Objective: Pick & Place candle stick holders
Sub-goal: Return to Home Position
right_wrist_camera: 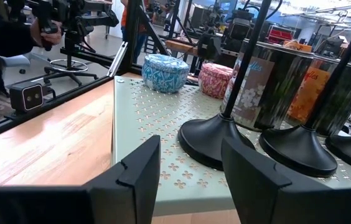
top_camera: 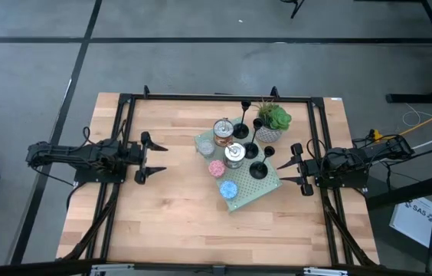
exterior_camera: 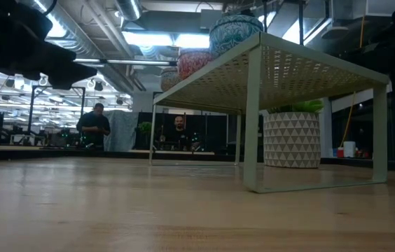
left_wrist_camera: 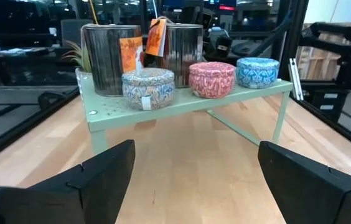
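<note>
Candle stick holders (top_camera: 251,149) stand in a row on the green shelf (top_camera: 253,186), along the side nearest the right tool (top_camera: 281,170) and beside the potted plant (top_camera: 273,121). Both tools are spread wide and grip nothing. The left tool (top_camera: 160,159) hangs over the bench (top_camera: 178,222), apart from the shelf.

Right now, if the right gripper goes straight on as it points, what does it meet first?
Probably the nearest candle stick holder on the green shelf: the right gripper points at its base. If the gripper is lower than it looks, the shelf's edge comes first.
</note>
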{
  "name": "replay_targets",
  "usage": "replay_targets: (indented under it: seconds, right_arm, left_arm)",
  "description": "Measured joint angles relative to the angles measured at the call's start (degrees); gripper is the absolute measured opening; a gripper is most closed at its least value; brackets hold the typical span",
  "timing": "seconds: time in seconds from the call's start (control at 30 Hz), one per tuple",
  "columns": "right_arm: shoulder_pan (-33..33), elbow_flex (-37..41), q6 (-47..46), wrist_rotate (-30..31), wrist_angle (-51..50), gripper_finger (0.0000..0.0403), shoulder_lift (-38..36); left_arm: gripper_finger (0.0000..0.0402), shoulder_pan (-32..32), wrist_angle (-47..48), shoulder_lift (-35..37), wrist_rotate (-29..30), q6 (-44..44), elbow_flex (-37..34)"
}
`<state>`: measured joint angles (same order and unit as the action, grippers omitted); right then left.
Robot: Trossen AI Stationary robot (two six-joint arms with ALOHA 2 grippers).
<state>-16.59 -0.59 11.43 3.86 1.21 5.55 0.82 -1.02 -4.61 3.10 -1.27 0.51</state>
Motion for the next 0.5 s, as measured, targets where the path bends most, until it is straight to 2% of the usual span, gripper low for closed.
replay_targets:
  seconds: [0.5]
  right_arm:
    - [0.0, 0.0, 0.01, 0.0, 0.0, 0.0172, 0.01]
  left_arm:
    - [0.0338, 0.0, -0.39, -0.03, 0.03, 1.0, 0.0]
